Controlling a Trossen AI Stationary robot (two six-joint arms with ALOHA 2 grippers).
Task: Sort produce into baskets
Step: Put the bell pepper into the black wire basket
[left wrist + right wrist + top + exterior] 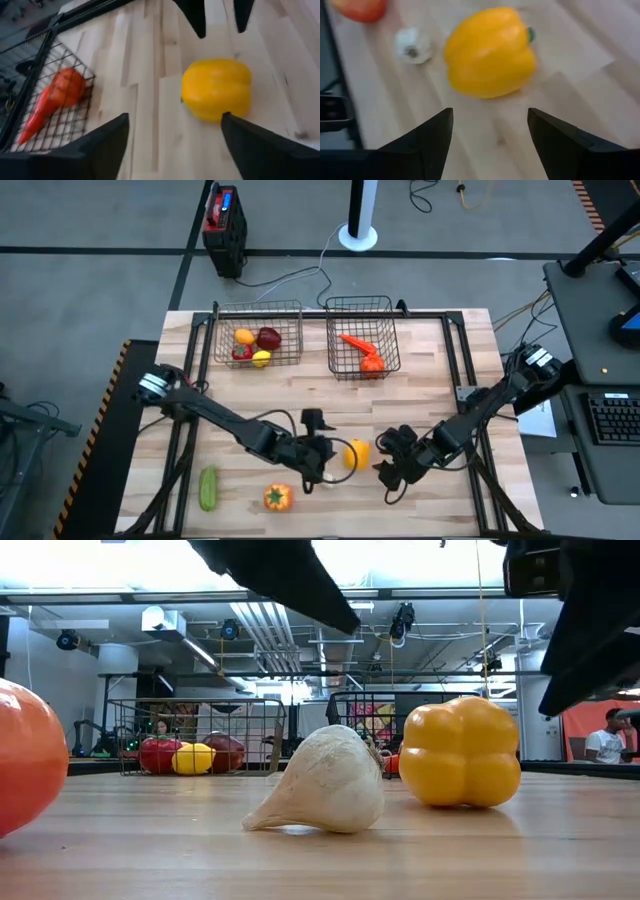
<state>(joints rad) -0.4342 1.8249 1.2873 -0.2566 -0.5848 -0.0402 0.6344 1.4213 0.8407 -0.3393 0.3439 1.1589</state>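
The yellow pepper point(356, 453) sits on the wooden table point(440, 380), free of both pincers, right between them. The left gripper point(318, 470) is just beside it on one side with its fingers point(107, 137) spread apart and nothing between them; the right gripper point(388, 464) faces it from the other side, fingers point(427, 135) likewise apart and empty. The white garlic point(322, 783) lies on the boards close by the left gripper, just beside the pepper. Farther out from the left gripper, toward the table's near edge, are an orange pepper point(277, 497) and a green cucumber point(208, 488). Well beyond both pincers, at the far edge, stand two wire baskets: the left basket point(222, 348) holds red and yellow fruit, the right basket point(388, 330) a carrot point(355, 341) and another orange piece.
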